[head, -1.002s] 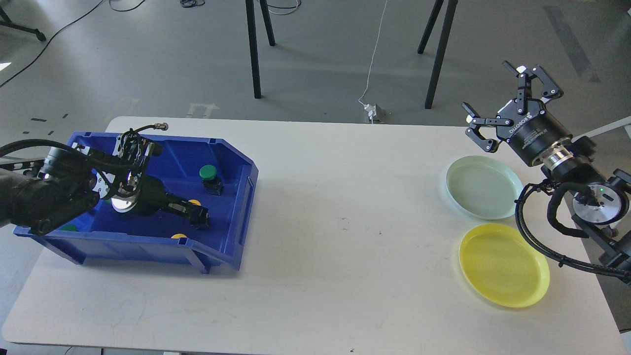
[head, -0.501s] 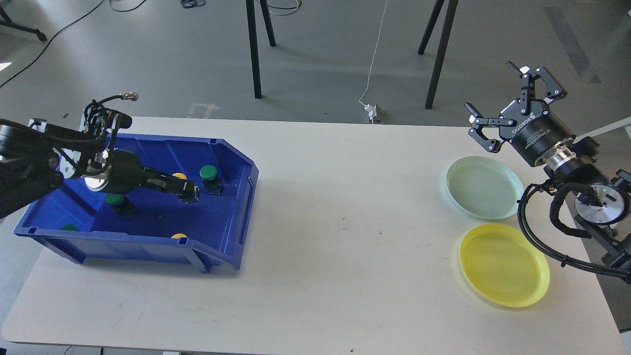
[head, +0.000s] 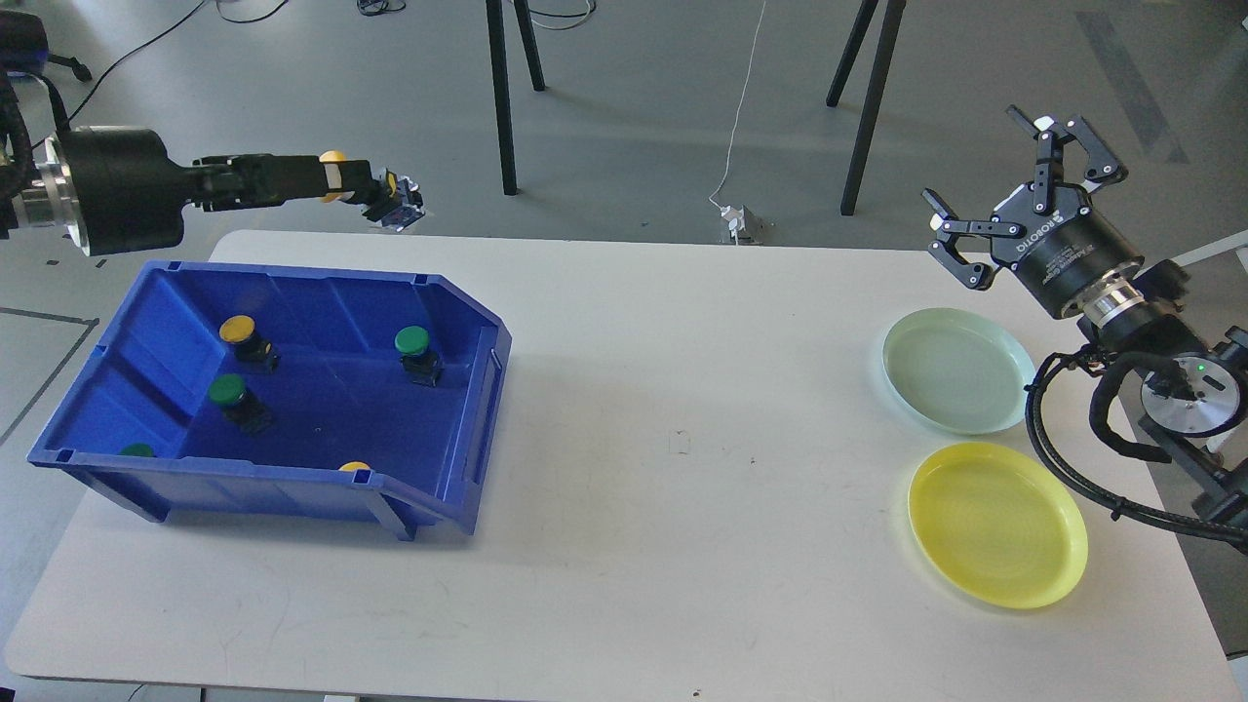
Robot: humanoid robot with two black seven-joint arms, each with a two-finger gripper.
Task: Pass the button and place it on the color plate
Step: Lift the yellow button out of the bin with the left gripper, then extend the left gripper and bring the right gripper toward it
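Observation:
My left gripper is shut on a yellow button and holds it high above the far edge of the blue bin, at the table's back left. My right gripper is open and empty, raised behind the pale green plate. The yellow plate lies in front of the green one at the table's right. In the bin lie a yellow button, two green buttons, and parts of a green one and a yellow one by the front wall.
The white table spans the view between the bin and the plates. Dark stand legs and a white cable with a plug are on the floor behind the table.
My left gripper has risen out of the bin with a yellow button and moved up and back. The right gripper has shifted slightly up and right, still open.

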